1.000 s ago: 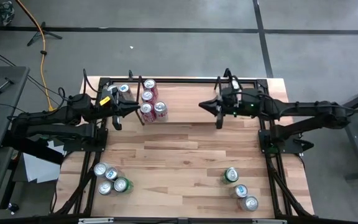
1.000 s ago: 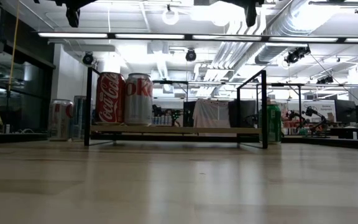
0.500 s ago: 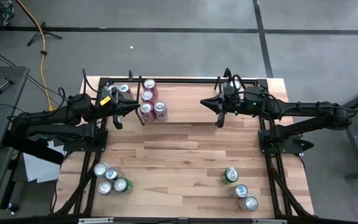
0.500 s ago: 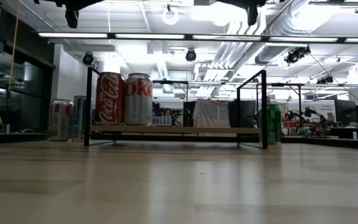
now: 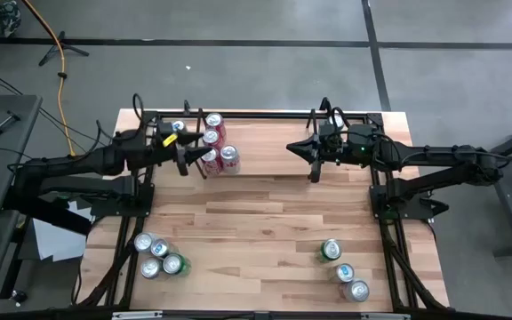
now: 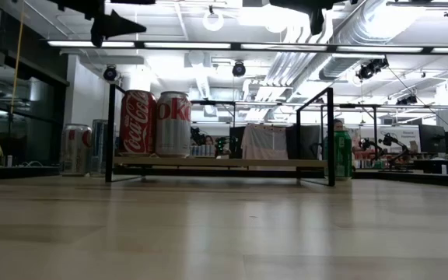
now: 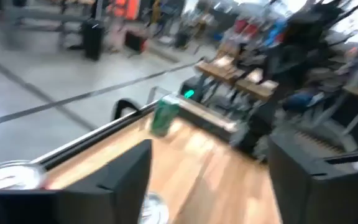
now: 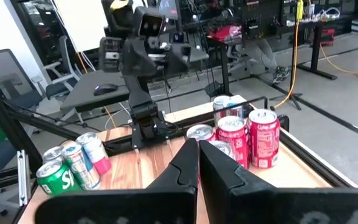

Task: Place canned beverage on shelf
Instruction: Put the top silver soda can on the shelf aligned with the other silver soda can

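The shelf (image 5: 260,147) is standing at the far edge of the wooden counter (image 5: 256,222), its thin black rods framing a light wood base. Four cans (image 5: 216,147) are sitting clustered at the shelf's left end; in the low view a red cola can (image 6: 138,122) and a silver can (image 6: 173,124) are standing upright side by side on the base.

The left gripper (image 5: 188,157) is hovering just beside that cluster, on its left side and above the shelf. Its jaws are standing apart, as the left wrist view shows by the wide gap between the two dark fingers (image 7: 126,171), and nothing is lying between them. In the low view the left gripper (image 6: 127,25) is hanging well above the can tops.

The right gripper (image 5: 292,148) is hovering over the right end of the shelf, pointing toward the cans, well apart from them. Its jaws are pressed together with nothing in them, as the right wrist view shows with the fingers (image 8: 213,168) meeting.

Four more cans (image 5: 158,255) are standing grouped at the counter's near left corner, one of them green. Three others (image 5: 343,264) are standing at the near right, a green can (image 5: 330,250) nearest the middle.
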Robot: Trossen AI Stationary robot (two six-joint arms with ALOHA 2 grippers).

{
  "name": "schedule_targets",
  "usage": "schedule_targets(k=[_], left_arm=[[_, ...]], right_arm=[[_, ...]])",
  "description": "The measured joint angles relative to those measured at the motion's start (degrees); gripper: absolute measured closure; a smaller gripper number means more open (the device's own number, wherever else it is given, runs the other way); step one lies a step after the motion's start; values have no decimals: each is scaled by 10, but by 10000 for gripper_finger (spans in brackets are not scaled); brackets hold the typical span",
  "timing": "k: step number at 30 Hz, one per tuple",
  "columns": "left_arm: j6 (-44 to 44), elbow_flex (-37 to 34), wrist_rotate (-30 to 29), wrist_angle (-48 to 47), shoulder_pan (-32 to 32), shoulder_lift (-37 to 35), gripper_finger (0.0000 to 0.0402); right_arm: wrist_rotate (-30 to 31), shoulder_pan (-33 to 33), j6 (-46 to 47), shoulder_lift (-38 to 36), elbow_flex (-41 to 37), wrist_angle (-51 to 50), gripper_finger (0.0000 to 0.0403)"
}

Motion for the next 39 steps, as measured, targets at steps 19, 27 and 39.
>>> schedule_targets(k=[19, 27, 39], left_arm=[[3, 351, -97, -744, 346, 312, 57], [71, 351, -89, -770, 382, 361, 57], [112, 266, -91, -663, 384, 379, 57]], right_arm=[[0, 0, 15, 1, 0, -38, 402], [0, 0, 13, 1, 0, -46, 402], [0, 0, 9, 1, 0, -72, 402]])
